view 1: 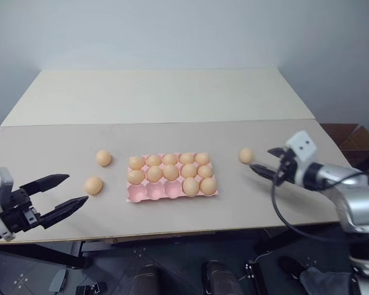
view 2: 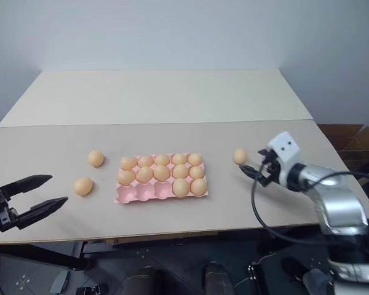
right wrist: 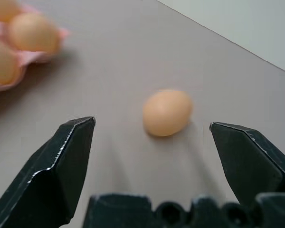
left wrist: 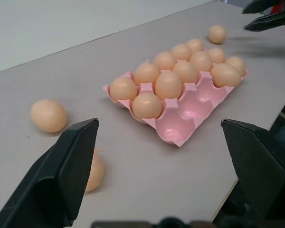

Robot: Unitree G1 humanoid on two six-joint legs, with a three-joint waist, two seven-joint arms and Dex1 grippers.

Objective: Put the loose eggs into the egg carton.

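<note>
Pink egg carton (view 1: 172, 192) w/ 3 cups empty, 3 tan loose eggs (view 1: 93, 185) on tabletop (view 1: 61, 147), one at 3 o'clock, left hand (view 1: 64, 193) & right hand (view 1: 262, 162) spread wide, nothing held.

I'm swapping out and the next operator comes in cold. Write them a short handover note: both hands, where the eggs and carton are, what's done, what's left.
Left hand: open, empty, low at the table's near left edge, by the two left eggs.
Right hand: open, empty, pointed at the egg on the carton's right, not touching it.
Egg carton: pink, mid-table, twelve eggs seated. The two far rows are full; the near row has its two right cups filled.
Loose eggs: three on the table, two left of the carton, one right.
Left to do: three eggs into the three empty near-row cups.
</note>
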